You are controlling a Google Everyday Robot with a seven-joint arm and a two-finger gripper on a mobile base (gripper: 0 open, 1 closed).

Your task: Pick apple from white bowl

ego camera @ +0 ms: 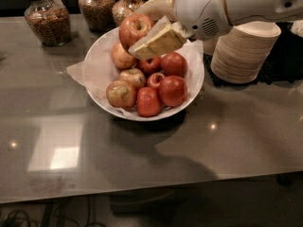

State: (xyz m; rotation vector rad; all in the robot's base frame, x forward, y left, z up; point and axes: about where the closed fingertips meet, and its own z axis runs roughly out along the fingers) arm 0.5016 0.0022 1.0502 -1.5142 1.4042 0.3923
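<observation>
My gripper (142,30) is shut on the apple (134,30), a red apple with yellowish streaks, and holds it lifted above the far rim of the white bowl (94,79). One cream finger (156,41) lies across the apple's near side; the other is behind it. The bowl is wide, shallow and lined with crumpled white paper. Several other apples stay in it, deep red ones (172,91) on the right and paler yellow-tan ones (120,94) on the left.
Three glass jars of grains (47,18) stand at the back left of the grey table (151,145). A stack of tan disposable bowls (244,51) stands right of the white bowl, under my arm (236,6).
</observation>
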